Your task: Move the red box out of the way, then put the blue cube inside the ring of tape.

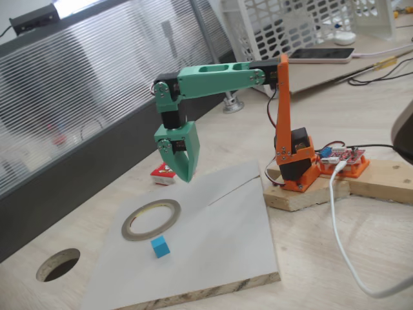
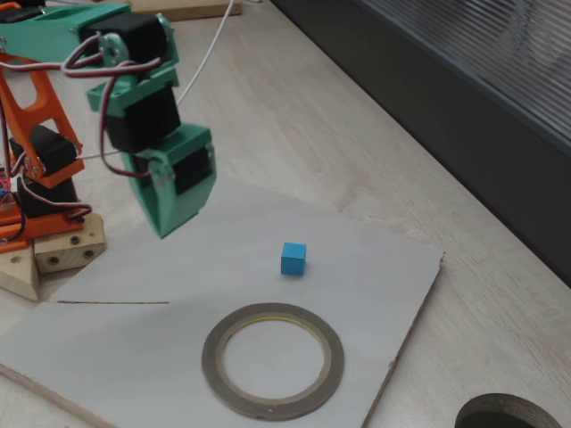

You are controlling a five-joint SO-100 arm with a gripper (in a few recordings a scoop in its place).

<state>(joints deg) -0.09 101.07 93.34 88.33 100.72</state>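
The red box (image 1: 163, 174) lies on the wooden table just off the far edge of the white board (image 1: 219, 239), its snowman face partly visible. My green gripper (image 1: 184, 175) hangs point down right beside it, on its right in this fixed view, with the jaws together and nothing between them. The ring of tape (image 1: 133, 227) lies flat on the board, nearer the camera, and its hollow centre is bare. The blue cube (image 1: 159, 246) sits on the board just outside the ring. In the other fixed view, the gripper (image 2: 166, 228) hovers left of the blue cube (image 2: 293, 258) and away from the ring of tape (image 2: 272, 406).
A round dark hole (image 1: 58, 264) is cut in the table left of the board. The arm's orange base (image 1: 297, 165) stands on a wooden block with a red circuit board and cables at right. A dark wall panel runs along the table's far side.
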